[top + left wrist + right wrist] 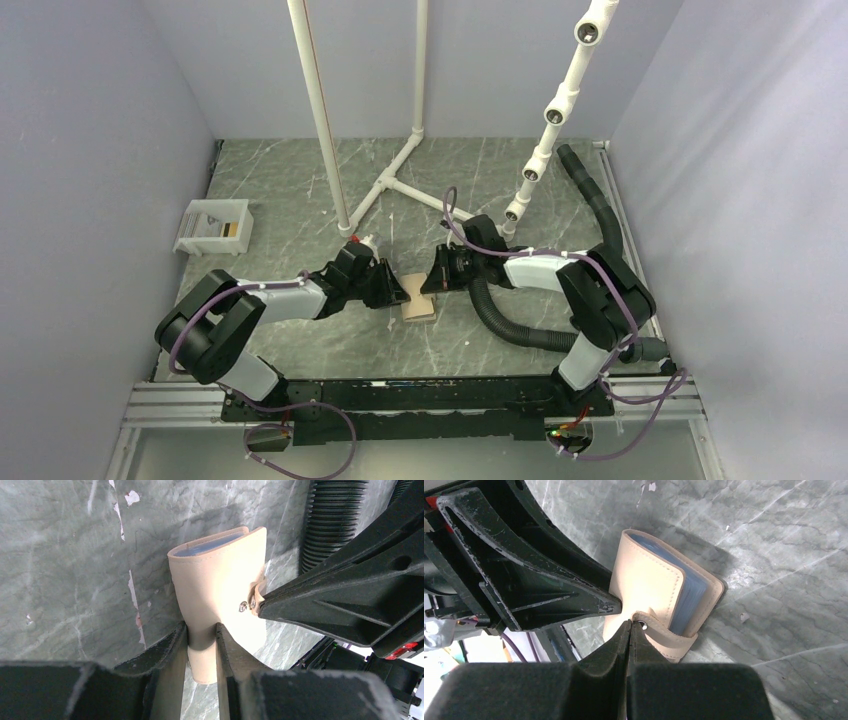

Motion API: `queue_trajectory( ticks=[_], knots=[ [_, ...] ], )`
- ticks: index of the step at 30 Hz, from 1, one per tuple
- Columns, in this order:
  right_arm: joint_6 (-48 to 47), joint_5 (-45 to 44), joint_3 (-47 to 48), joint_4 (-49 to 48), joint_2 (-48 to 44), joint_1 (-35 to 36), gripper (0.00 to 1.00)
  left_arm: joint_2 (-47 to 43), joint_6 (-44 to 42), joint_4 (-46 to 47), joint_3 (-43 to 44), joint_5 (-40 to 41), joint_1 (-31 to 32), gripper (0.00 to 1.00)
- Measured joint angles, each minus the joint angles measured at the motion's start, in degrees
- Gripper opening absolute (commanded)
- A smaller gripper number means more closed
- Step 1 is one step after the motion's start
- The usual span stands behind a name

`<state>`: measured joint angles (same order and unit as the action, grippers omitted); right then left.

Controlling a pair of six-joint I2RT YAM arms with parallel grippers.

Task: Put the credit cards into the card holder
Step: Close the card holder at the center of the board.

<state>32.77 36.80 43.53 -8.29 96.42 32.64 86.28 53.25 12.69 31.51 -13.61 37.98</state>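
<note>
**Both arms on the wallet, tab about to be peeled open**

Starting far to the left of the card holder (418,308): the white tray (213,225) sits well apart from it on the bench (300,180), with something dark inside. It is too small to tell whether that is the credit cards. None shows at the holder itself.

Now the left end effector (202,630), right up against the holder's left side. Its fingers are narrow and clamped across the holder's near end, squeezing the tan leather between them. That looks like an anchoring grip, pinning the wallet so it cannot slide or lift when the other arm pulls.

The card holder (220,570) lies folded and flat on the bench between the two arms. The bluish pocket (691,592) peeks out along its open edge, but the flap is not yet spread.

On the holder's right side, the right end effector (630,625) has its jaws pressed almost together, nipping the closing tab (669,640) just at its snap. I read this as the unfastening step: one arm holds, the other tugs the tab free. The pocket has to gape before any card goes in, so the task looks early.

Further right of the holder, the black hose (500,310) curls along the bench, near the right arm.
</note>
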Motion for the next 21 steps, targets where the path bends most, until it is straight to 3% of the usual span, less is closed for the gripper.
queue_trajectory(
  ticks=[21],
  knots=[
    [-2.64,3.48,0.46,0.0,1.25,0.24,0.0,0.0,-0.02,-0.02,0.0,-0.02,0.0,0.29]
  ],
)
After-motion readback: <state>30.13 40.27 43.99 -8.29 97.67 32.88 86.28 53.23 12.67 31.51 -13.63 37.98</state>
